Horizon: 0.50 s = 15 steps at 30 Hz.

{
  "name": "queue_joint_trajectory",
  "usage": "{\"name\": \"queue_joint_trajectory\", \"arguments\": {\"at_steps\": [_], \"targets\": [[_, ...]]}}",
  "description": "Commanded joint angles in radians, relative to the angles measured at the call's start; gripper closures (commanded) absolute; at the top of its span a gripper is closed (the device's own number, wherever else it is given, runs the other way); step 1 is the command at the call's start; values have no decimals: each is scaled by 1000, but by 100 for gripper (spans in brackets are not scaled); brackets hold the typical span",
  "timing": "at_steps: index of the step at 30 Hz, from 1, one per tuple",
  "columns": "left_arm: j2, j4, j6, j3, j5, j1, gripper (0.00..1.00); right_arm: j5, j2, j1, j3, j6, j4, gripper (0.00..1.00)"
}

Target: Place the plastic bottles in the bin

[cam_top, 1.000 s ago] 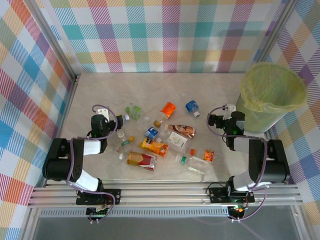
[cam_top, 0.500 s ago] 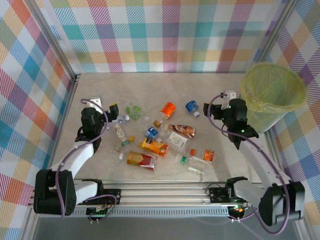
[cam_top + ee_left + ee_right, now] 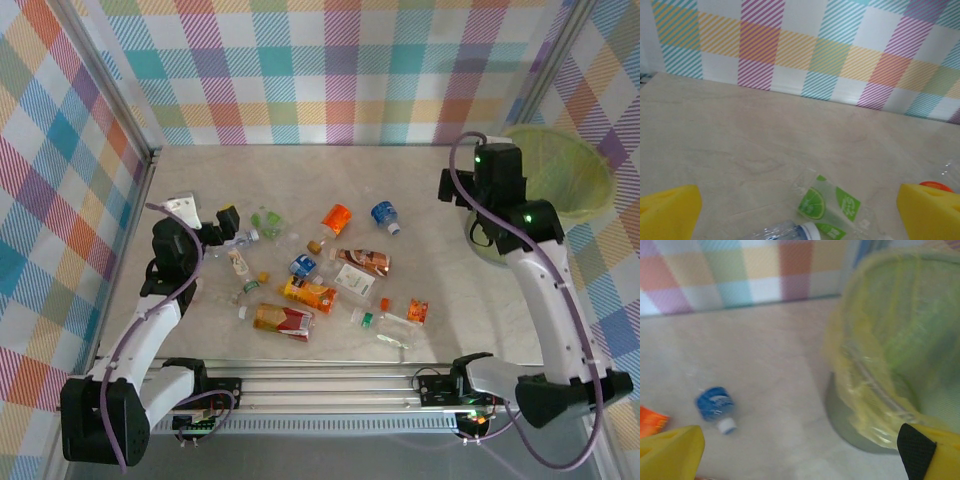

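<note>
The left claw point(image 3: 797, 212) stands wide open and empty, its yellow pads low at either side. A crushed clear lime-label bottle point(image 3: 827, 202) lies on the table point(image 3: 740, 140) just ahead of it, between the pads and a little toward the right one. A white-capped bottle point(image 3: 787, 231) lies nearer, almost under the claw. The right claw point(image 3: 800, 452) is also spread wide with nothing in it. The bin point(image 3: 865, 390) rises close ahead on its right, and a blue bottle point(image 3: 715, 405) lies ahead on its left. The rest of the plastic bottles point(image 3: 320, 285) lie scattered between the two claws.

The step looks like a first pick. For the left claw, the sound way is probably to settle on one bottle, come straight down with the pads on either side of its body, and close across the narrow width. Crushed plastic may buckle or squirt out, so gripping near the cap end seems safer. The white-capped neighbour could get pinched along with it.

As for markings, the green label shows a lime slice, and its print is too small to read. The blue label is blurred, and no brand is legible on any bottle
</note>
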Motion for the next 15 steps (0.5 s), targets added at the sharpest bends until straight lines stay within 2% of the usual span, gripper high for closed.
{"name": "queue_joint_trajectory", "arguments": {"at_steps": [1, 7, 15], "targets": [[-28, -8, -30, 22, 56, -13, 0, 166, 45, 3, 63, -84, -118, 0], [-36, 3, -35, 11, 66, -19, 0, 256, 125, -19, 146, -205, -90, 0], [-36, 5, -34, 11, 74, -21, 0, 255, 239, -64, 193, -314, -99, 1]]}}
